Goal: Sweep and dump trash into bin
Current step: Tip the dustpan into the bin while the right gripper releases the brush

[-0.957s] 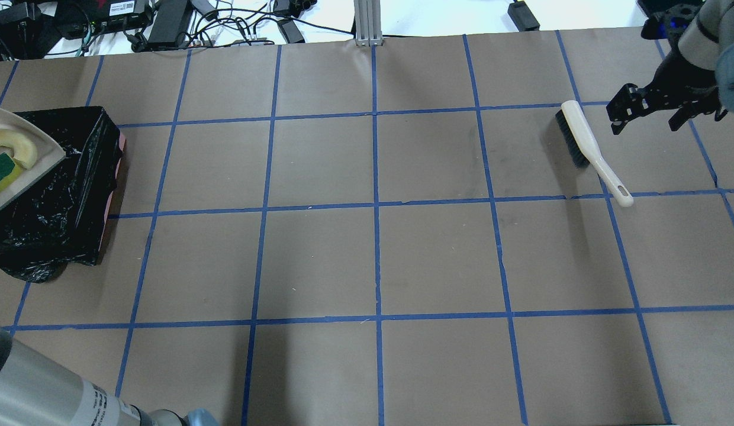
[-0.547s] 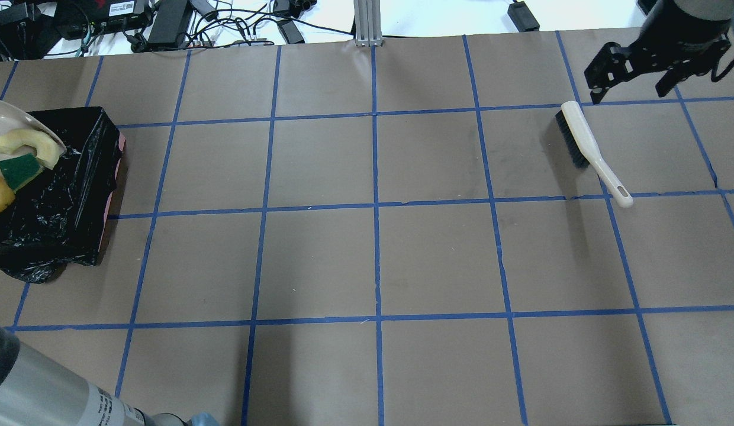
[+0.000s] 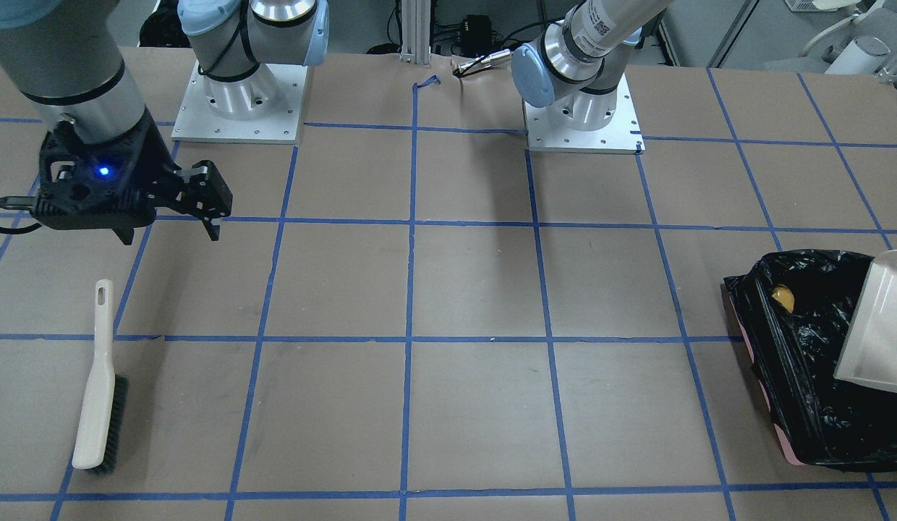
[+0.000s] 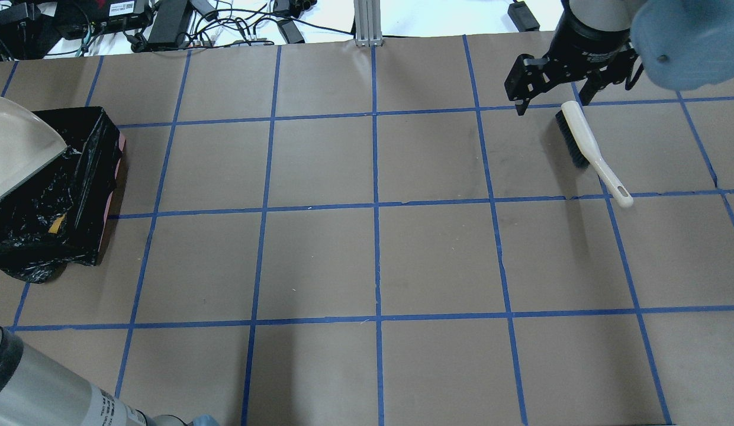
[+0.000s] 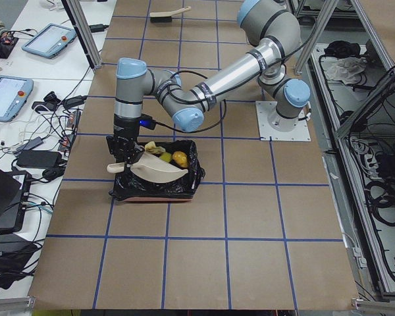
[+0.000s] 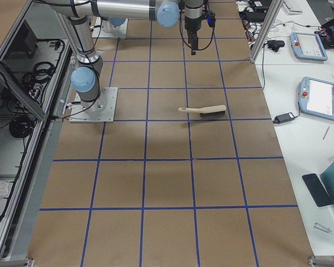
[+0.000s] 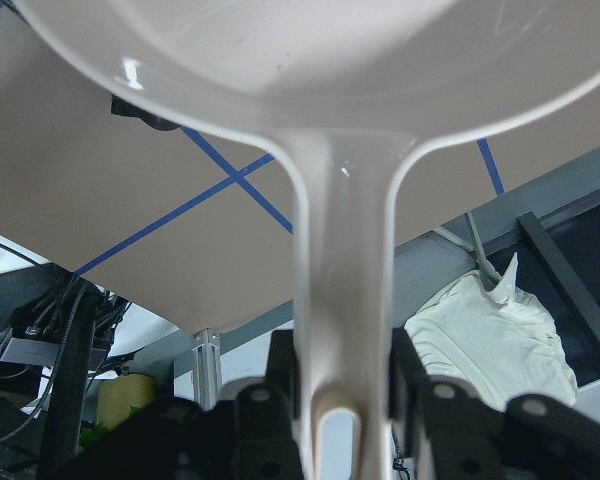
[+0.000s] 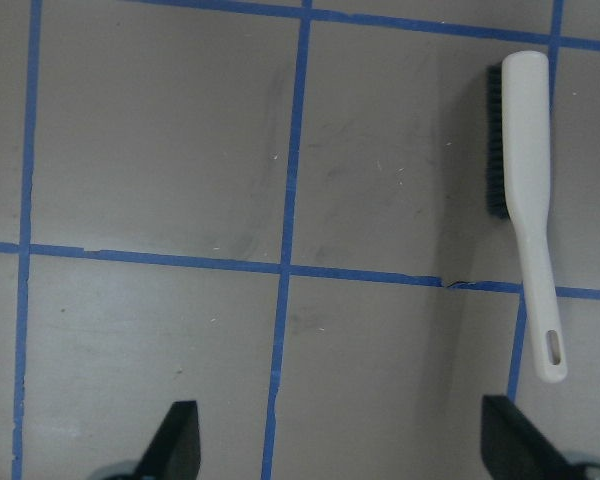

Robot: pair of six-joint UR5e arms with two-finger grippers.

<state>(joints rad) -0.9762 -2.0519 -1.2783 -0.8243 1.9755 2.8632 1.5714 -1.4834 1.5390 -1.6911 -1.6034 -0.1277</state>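
Note:
My left gripper (image 7: 342, 415) is shut on the handle of the beige dustpan (image 4: 18, 148), which is tilted over the bin (image 4: 77, 195), a tub lined with a black bag. The dustpan (image 3: 879, 325) is bare. The orange-yellow lump (image 3: 783, 297) lies inside the bin (image 3: 803, 376). In the exterior left view the lump (image 5: 180, 158) and a pale yellow piece (image 5: 155, 150) lie in the bin; the sponge is not clearly visible. My right gripper (image 4: 553, 97) is open and empty above the table, nearer the handle end of the brush (image 4: 586, 142) than its head.
The white-handled brush (image 8: 525, 170) lies flat on the paper-covered table, to the right in the right wrist view, ahead of my right fingertip. Cables and power bricks (image 4: 166, 23) lie beyond the table's far edge.
The dustpan has tipped and the three trash items have slid off it into the bin. My right gripper has moved left and higher up.

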